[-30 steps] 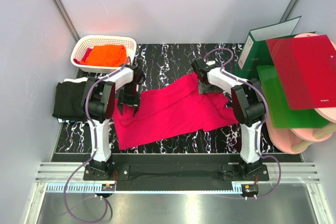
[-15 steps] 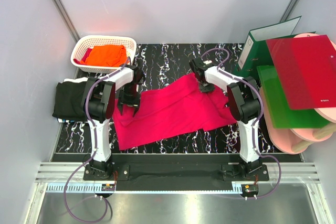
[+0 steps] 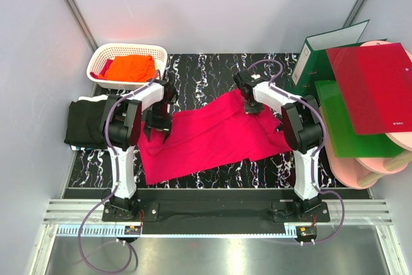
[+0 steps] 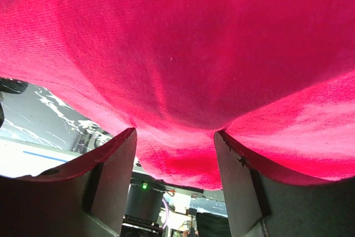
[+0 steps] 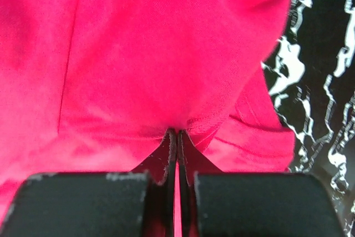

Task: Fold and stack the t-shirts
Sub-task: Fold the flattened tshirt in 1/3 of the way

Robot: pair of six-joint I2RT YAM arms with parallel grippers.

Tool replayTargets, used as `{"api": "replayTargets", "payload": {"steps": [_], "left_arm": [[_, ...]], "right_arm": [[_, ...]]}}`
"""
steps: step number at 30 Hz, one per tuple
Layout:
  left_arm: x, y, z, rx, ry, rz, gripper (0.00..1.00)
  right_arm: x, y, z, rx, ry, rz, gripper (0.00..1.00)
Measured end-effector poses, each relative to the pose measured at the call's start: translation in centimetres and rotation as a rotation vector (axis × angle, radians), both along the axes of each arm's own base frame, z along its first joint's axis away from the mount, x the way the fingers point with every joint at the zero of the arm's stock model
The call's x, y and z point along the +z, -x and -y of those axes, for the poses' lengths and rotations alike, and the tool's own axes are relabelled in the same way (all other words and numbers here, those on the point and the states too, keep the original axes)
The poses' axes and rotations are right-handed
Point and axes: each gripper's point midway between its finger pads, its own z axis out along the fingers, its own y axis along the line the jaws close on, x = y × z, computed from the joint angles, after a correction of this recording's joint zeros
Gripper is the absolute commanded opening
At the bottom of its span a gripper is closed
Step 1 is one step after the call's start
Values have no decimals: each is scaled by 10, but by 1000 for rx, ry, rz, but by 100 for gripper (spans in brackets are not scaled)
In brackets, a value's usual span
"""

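Crimson-pink cloth fills both wrist views: the crimson-pink t-shirt (image 3: 212, 136) lies spread and rumpled across the middle of the black marbled table (image 3: 206, 69), reaching from one arm to the other. The right gripper (image 5: 177, 137) sits at the shirt's far right corner, by the far edge of the cloth, its two fingers pressed tight together with a fold of the fabric pinched between them; the cloth puckers toward the tips. The left gripper (image 4: 175, 134) is down at the shirt's left end, its fingers (image 4: 111, 159) spread well apart, with the fabric bulging into the gap between them and lying against their tips. They do not squeeze it. Away from both claws, the black t-shirt (image 3: 84, 123) lies at the table's left edge, and the orange t-shirt (image 3: 129, 67) rests inside the white lattice basket (image 3: 129, 48) at the far left corner.
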Motion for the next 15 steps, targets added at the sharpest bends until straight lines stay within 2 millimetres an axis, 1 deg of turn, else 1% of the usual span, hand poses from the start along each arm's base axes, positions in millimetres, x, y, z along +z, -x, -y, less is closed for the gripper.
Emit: {"api": "replayTargets", "payload": {"steps": [3,8,10,12,15], "left_arm": [[0,0,0,-1,-1,-3,63],[0,0,0,-1,-1,-5,63],[0,0,0,-1,-2,-6,63],[0,0,0,-1,-2,-7,63],[0,0,0,-5,-1,-7,63]], "right_arm": [[15,3,1,0,-13,24,0],[55,0,0,-1,-52,110,0],[66,-1,0,-2,-62,132,0],[69,2,1,-3,-62,131,0],[67,9,2,1,-59,98,0]]}}
